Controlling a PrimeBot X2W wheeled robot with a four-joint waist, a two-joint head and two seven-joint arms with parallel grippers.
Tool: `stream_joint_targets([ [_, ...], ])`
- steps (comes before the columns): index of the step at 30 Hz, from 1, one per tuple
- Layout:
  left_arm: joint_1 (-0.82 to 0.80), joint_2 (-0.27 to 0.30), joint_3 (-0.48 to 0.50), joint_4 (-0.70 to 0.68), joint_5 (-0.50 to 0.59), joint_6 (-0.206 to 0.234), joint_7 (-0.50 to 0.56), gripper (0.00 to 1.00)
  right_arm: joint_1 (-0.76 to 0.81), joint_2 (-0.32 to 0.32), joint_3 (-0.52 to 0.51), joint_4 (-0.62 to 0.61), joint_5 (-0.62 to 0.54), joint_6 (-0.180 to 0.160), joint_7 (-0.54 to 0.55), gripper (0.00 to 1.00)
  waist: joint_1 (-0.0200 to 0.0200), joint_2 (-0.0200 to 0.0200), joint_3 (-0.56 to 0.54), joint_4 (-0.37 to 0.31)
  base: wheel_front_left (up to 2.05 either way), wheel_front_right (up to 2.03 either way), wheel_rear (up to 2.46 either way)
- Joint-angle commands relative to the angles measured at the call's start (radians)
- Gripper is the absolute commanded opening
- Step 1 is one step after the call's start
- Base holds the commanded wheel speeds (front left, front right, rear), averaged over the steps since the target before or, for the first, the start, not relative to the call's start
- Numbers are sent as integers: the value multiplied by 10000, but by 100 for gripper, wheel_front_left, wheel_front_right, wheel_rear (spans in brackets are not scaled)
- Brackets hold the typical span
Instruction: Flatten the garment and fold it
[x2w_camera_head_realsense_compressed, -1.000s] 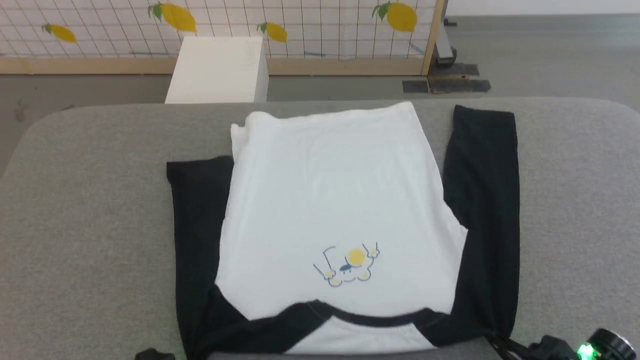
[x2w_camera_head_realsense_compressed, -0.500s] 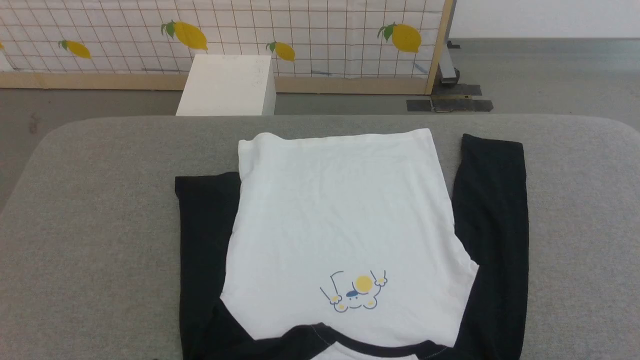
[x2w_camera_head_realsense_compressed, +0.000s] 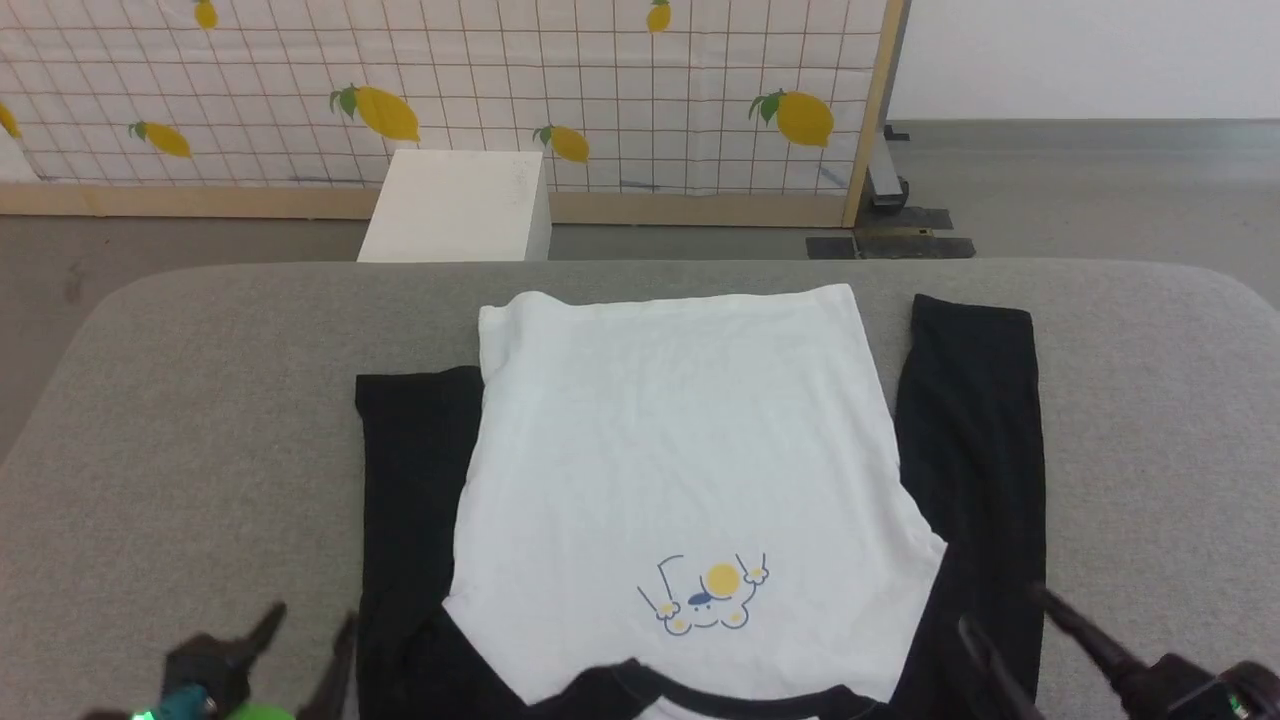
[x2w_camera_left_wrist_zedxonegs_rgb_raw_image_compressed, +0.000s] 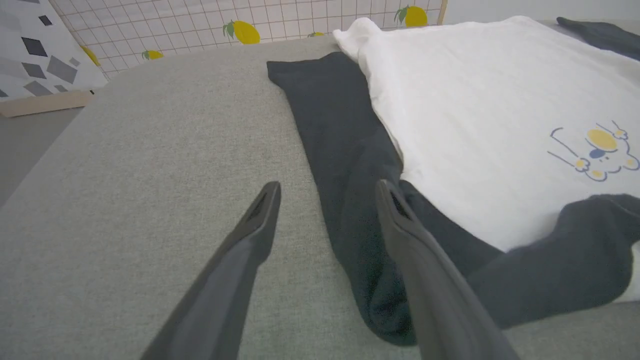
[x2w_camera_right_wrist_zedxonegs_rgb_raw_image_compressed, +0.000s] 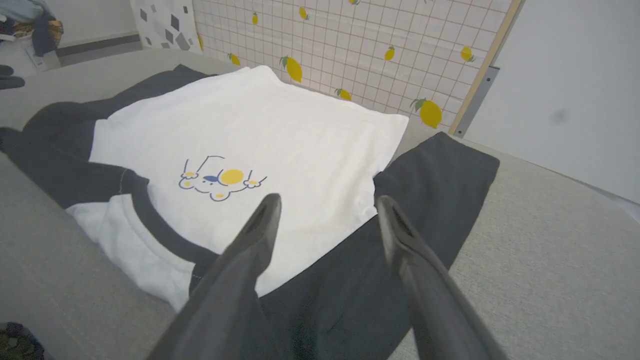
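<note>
The garment (x2w_camera_head_realsense_compressed: 680, 450) lies flat on the grey table (x2w_camera_head_realsense_compressed: 200, 400), neckline toward me. Its white body carries a small yellow-and-blue print, and a black sleeve lies straight along each side. My left gripper (x2w_camera_head_realsense_compressed: 312, 618) stands open at the lower left, beside the left sleeve (x2w_camera_head_realsense_compressed: 410, 500). In the left wrist view the left gripper (x2w_camera_left_wrist_zedxonegs_rgb_raw_image_compressed: 327, 186) straddles that sleeve's outer edge (x2w_camera_left_wrist_zedxonegs_rgb_raw_image_compressed: 340, 150), holding nothing. My right gripper (x2w_camera_head_realsense_compressed: 1003, 610) is open at the lower right over the right sleeve (x2w_camera_head_realsense_compressed: 970, 450). In the right wrist view the right gripper (x2w_camera_right_wrist_zedxonegs_rgb_raw_image_compressed: 327, 199) hovers where white body (x2w_camera_right_wrist_zedxonegs_rgb_raw_image_compressed: 250, 125) meets black sleeve (x2w_camera_right_wrist_zedxonegs_rgb_raw_image_compressed: 430, 175).
Past the table's far edge, a white box (x2w_camera_head_realsense_compressed: 455, 205) stands on the floor. Behind it is a lemon-print grid screen (x2w_camera_head_realsense_compressed: 600, 90) on a wooden frame. Bare grey table surface lies on both sides of the garment.
The head camera has tilted, shifting the whole picture down. Both grippers have come into the bottom of the head view with their fingers apart. The garment lies as before.
</note>
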Motion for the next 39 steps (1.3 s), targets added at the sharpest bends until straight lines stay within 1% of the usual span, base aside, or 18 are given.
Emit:
stream_joint_targets([
  [1,-379,249,155,-203,133,82,-33,100,-108,163,-227,-254,-123,-17,-90,100,1,-1,63,-51,0,0,0],
  [5,-1210,687,392,-783,450,208,254,100,-470,579,-946,-843,-306,-17,-268,100,1,-1,309,-151,0,0,0],
  [8,-2123,716,666,-948,465,268,543,100,-777,1186,-1762,-1240,-374,-17,-550,100,1,-1,633,-190,0,0,0],
  [11,-3299,685,873,-495,494,315,1070,100,-1128,1881,-2427,-1812,-547,-17,-820,100,1,-1,1208,-313,0,0,0],
  [13,-4163,642,895,9,615,204,1340,100,-1353,2262,-2657,-2133,-678,-17,-928,100,1,-1,1603,-457,0,0,0],
  [16,-5273,393,1012,711,519,40,1651,100,-1664,2732,-2942,-2567,-747,-17,-995,100,1,-1,2172,-645,0,0,0],
  [18,-5995,343,1048,1248,459,-120,2001,100,-1902,2988,-3089,-2959,-779,-17,-1007,100,1,-1,2575,-782,0,0,0],
  [21,-7102,351,903,2171,318,-639,2972,100,-2085,3212,-3142,-3360,-881,-17,-1011,100,1,-1,3175,-950,0,0,0],
  [26,-8420,417,416,3494,-78,-1676,5255,100,-2484,3479,-3252,-3722,-1117,-17,-1013,100,1,-1,3903,-1252,0,0,0],
  [30,-9096,598,-2,4187,-251,-2258,7067,100,-2715,3453,-3169,-3762,-1302,-17,-1014,100,1,-1,4306,-1428,0,0,0],
  [32,-9391,693,-171,4426,-295,-2395,7873,100,-2801,3424,-3128,-3775,-1379,-17,-1014,100,1,-1,4484,-1491,0,0,0],
  [35,-9746,768,-208,4728,-425,-2410,8642,100,-2951,3442,-3033,-3733,-1412,-17,-1014,100,1,-1,4746,-1631,0,0,0],
  [39,-9791,837,-489,5000,-645,-2591,9869,100,-3136,3326,-2753,-3635,-1567,-17,-1015,100,1,-1,4958,-1784,0,0,0],
])
